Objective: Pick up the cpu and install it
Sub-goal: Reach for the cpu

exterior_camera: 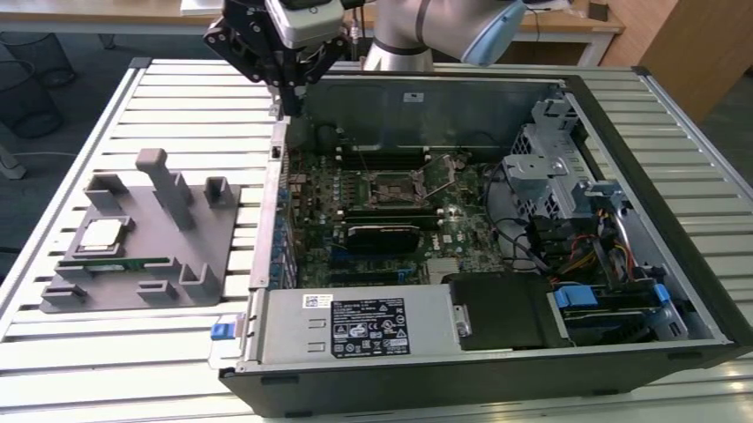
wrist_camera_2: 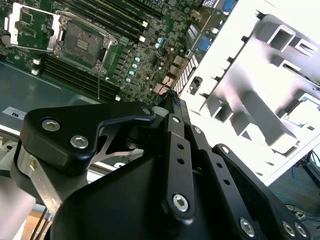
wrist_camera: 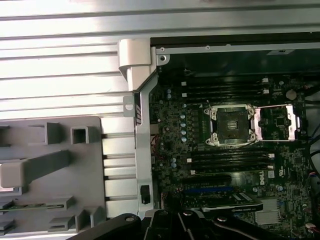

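The gripper (exterior_camera: pixel 286 104) hangs closed and empty above the computer case's (exterior_camera: pixel 495 392) rim. The cpu (exterior_camera: pixel 99 236) lies flat on the grey tray (exterior_camera: pixel 70 301), well apart. A clean pick probably needs a level, square grip on its edges.

We're in a robotics lab, by the look of it, set up in an office-like room. Centre of the exterior view, a slatted aluminium bench (exterior_camera: pixel 189 97) carries an opened computer case (exterior_camera: pixel 495 392), its motherboard (exterior_camera: pixel 389 207) bared. At the left, a grey moulded fixture (exterior_camera: pixel 176 256) cradles loose parts. Top centre, a silver robot arm (exterior_camera: pixel 406 31) hangs its black end effector (exterior_camera: pixel 286 97) over the case's edge. Upper right, wooden desks (exterior_camera: pixel 577 31); upper left, a wire bin (exterior_camera: pixel 30 88) on grey carpet (exterior_camera: pixel 83 53).
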Robot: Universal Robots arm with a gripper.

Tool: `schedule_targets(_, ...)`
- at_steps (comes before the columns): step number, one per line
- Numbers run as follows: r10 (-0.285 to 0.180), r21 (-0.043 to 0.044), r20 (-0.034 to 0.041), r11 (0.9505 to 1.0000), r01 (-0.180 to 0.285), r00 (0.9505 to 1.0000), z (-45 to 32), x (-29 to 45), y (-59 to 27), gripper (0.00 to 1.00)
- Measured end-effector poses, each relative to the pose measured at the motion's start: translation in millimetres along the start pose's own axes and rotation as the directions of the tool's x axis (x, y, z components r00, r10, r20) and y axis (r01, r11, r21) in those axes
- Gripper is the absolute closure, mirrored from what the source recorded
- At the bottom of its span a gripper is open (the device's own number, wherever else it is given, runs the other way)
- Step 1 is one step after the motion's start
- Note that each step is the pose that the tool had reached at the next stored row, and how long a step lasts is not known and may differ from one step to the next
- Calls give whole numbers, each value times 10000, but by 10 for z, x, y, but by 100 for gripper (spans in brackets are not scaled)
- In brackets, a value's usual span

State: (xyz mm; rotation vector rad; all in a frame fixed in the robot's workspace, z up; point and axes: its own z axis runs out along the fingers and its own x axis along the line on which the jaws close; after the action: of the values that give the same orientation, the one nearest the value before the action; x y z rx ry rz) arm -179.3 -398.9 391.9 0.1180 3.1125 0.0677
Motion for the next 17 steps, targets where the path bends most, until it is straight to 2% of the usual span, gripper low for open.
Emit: schedule_targets(17,0,0,0,10000,0,10000,1,46,-3,89)
